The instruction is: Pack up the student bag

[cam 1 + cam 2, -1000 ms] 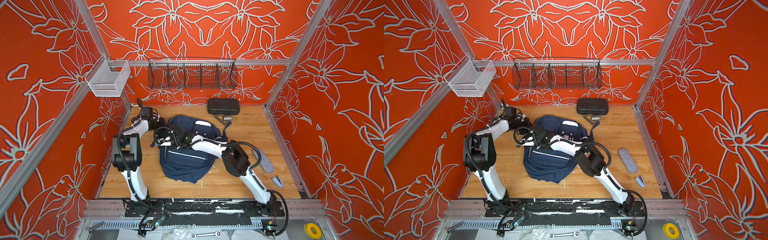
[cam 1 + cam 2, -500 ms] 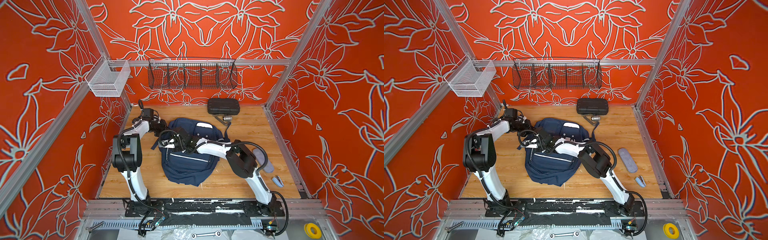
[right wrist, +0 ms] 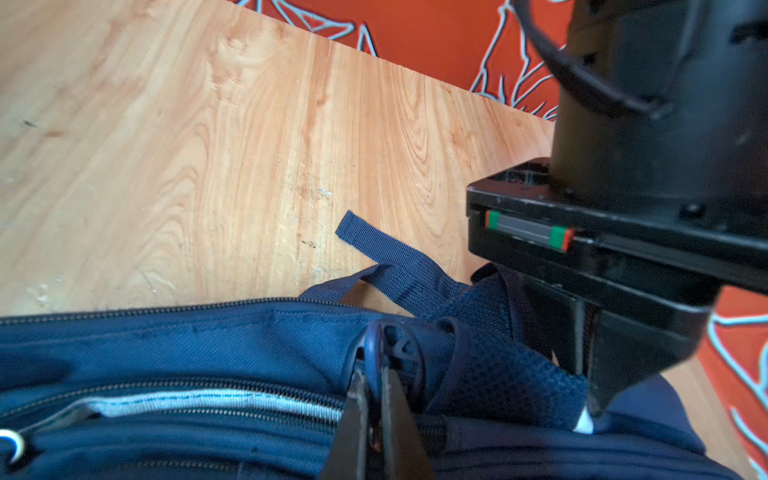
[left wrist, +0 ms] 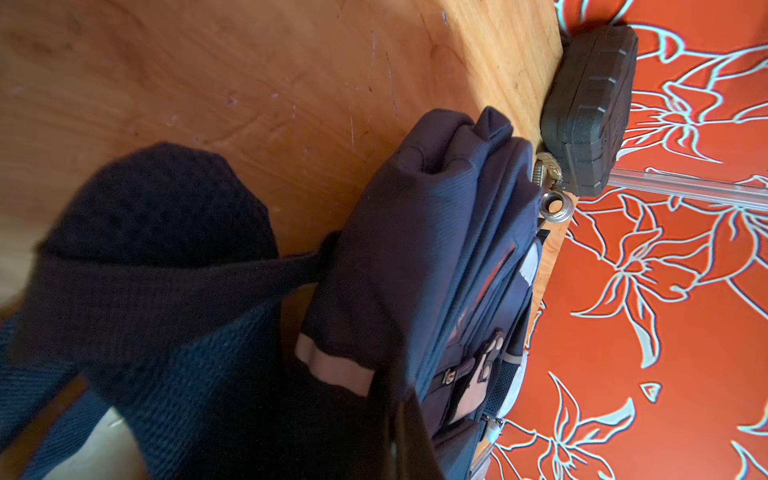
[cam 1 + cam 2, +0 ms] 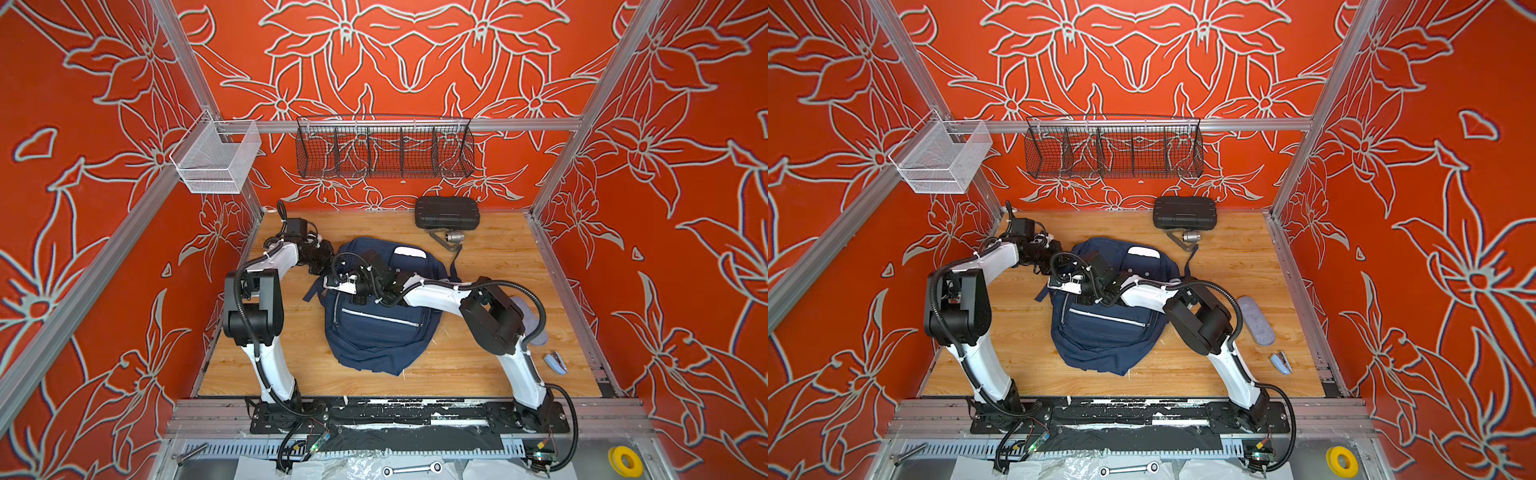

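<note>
table (image 5: pixel 498 266): wooden; bears everything.
bag (image 5: pixel 374 332): lies flat at the table's centre, front up. The soft cloth is likely to drag or bunch if a tug outruns the anchor.
strap (image 3: pixel 498 365): mesh, at the bag's top corner; it probably gives, so it is a poor anchor.
left gripper (image 3: pixel 584 390): pressed together on the strap. If the mesh slips, the bag trails the zipper instead of opening.
right gripper (image 3: pixel 374 382): fingertips pinch the pull (image 3: pixel 405 349). The hold is thin and may pop off under an oblique tug.
pull: small dark loop on the zipper; the slider may jam where the track curves.

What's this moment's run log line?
right gripper: shut on zipper pull | left gripper: shut on shoulder strap | student bag: lying on table
</note>
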Tool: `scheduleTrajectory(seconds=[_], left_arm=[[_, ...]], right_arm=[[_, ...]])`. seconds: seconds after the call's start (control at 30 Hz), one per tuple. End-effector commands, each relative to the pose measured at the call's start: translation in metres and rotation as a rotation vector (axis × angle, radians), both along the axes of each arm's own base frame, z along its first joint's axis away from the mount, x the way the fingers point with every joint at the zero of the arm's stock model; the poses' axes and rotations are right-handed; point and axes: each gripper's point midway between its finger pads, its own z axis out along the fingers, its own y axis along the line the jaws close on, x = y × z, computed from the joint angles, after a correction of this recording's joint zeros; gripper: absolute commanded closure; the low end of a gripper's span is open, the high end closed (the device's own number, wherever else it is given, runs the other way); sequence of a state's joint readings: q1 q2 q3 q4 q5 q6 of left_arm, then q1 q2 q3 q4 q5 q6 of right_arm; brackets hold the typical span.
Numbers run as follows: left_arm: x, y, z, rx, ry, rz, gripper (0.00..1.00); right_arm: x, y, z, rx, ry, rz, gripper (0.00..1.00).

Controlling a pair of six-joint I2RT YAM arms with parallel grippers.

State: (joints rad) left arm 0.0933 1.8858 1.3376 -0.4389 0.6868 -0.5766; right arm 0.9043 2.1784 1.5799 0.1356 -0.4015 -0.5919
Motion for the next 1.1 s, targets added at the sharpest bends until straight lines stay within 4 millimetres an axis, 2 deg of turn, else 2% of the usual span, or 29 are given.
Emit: scheduleTrajectory(seconds=[0.0,0.13,0.3,0.47,0.73,0.87,0.97,1.0,1.03,1.07], left_arm=[[-0.001,-0.010,0.026,-0.049,-0.066,-0.025,1.00],[0.002,-0.008,0.025,-0.046,-0.067,-0.020,1.00],[0.017,-0.005,0.026,-0.067,-0.074,0.003,1.00],[0.041,-0.002,0.035,-0.080,-0.106,0.026,1.00],[0.081,0.004,0.038,-0.047,-0.135,-0.001,1.00],[0.102,-0.002,0.036,-0.043,-0.124,-0.077,1.00],[0.110,-0.017,0.041,-0.009,-0.131,-0.156,1.00],[0.110,-0.018,0.043,0.014,-0.133,-0.167,0.88],[0.108,-0.018,0.045,0.037,-0.135,-0.170,0.71],[0.106,-0.015,0.047,0.059,-0.141,-0.166,0.60]], right_arm=[[-0.024,0.015,0.023,0.091,0.070,0.090,1.00],[-0.039,0.014,0.030,0.140,0.074,0.159,1.00],[-0.063,0.010,0.036,0.142,0.143,0.263,1.00],[-0.089,0.006,0.040,0.149,0.260,0.361,1.00],[-0.119,-0.007,0.034,0.064,0.360,0.404,1.00],[-0.128,-0.005,0.028,0.040,0.400,0.386,1.00],[-0.118,0.006,0.028,0.061,0.426,0.300,1.00],[-0.110,0.010,0.029,0.076,0.430,0.254,1.00],[-0.103,0.013,0.031,0.092,0.435,0.213,1.00],[-0.096,0.015,0.032,0.105,0.435,0.175,1.00]])
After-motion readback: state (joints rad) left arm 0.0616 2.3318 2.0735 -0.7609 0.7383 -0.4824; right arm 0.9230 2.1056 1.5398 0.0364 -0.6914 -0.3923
